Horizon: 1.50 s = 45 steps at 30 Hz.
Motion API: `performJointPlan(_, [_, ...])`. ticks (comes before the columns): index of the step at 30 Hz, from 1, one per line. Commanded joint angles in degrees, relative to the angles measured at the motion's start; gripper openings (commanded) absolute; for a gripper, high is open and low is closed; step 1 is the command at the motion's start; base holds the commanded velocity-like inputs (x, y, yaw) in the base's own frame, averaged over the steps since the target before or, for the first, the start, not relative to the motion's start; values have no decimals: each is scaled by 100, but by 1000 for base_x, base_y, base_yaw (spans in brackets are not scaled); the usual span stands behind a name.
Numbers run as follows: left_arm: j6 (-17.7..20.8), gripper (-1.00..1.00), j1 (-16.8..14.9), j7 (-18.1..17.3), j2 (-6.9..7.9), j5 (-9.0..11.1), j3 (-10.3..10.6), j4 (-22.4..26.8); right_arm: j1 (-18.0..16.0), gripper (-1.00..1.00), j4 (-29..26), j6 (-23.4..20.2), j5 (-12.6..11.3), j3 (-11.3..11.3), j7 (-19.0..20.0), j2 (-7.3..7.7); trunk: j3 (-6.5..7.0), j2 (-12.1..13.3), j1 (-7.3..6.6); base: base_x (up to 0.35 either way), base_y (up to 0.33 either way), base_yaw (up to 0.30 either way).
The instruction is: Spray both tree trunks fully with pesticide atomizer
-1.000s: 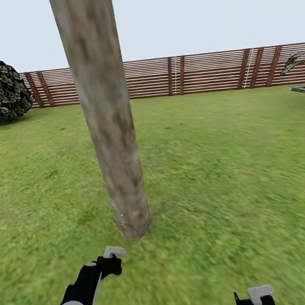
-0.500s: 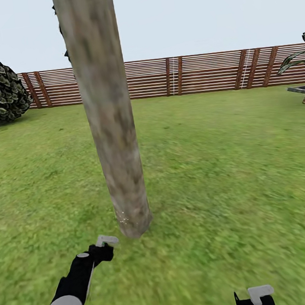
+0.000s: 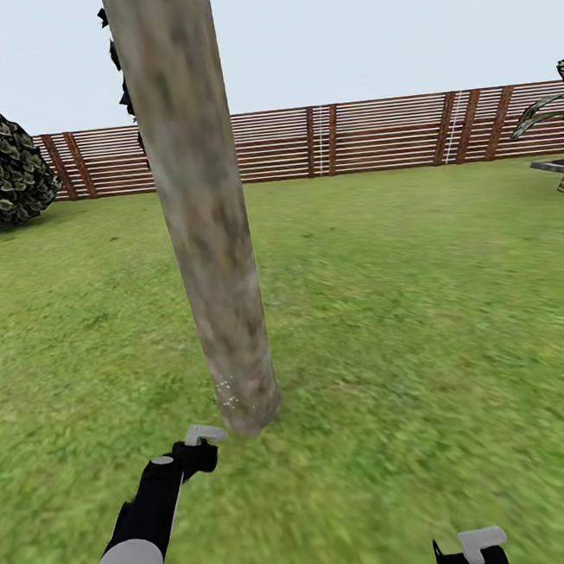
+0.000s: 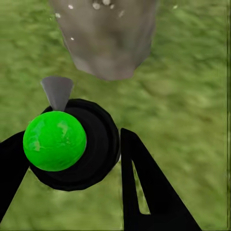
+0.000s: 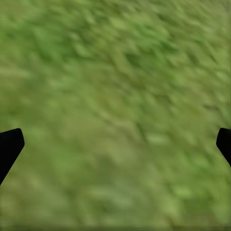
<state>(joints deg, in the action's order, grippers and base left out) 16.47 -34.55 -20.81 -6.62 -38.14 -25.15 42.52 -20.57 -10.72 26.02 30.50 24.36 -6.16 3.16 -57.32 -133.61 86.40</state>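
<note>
Green lawn [image 3: 425, 319] runs to a brown slat fence [image 3: 371, 135] under pale sky

The head view looks forward and down across the lawn [image 3: 408, 321] to the fence [image 3: 371, 134]; the left wrist view sits close to the trunk [image 3: 208, 238] base, shared with it; the right wrist view faces blurred grass, probably close.

No writing, label, brand, number or sign can be read anywhere in these views. The tree trunk [image 3: 208, 238] carries mottled grey-brown patches and small white specks, and the slatted fence [image 3: 371, 135] at the far side of the lawn is bare wood. The atomizer [image 4: 72, 144] held in the left pincer [image 4: 67, 159] shows a plain green top and no lettering.
</note>
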Motion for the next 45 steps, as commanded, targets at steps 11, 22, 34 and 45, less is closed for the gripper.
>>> performJointPlan(11, [416, -100, -179, -134, 125, 452, 549, 211, 0, 100, 0, -9, 9, -4, 9, 9, 0, 0, 0, 0, 0, 0])
performJointPlan(22, [412, -100, -189, -358, 33, 606, 990, 301, 0, 100, 0, -9, 9, -2, 9, 9, 0, 0, 0, -144, 0, 0])
performJointPlan(34, [1070, -100, -299, -376, 423, 852, 1066, 724, 0, 100, 0, -5, 2, -8, 1, 3, 0, 0, 0, -10, 0, 0])
performJointPlan(45, [1896, -100, -951, -949, 592, 874, 1112, 726, 0, 100, 0, -9, 0, -2, 0, -9, 0, 0, 0, 0, 0, 154])
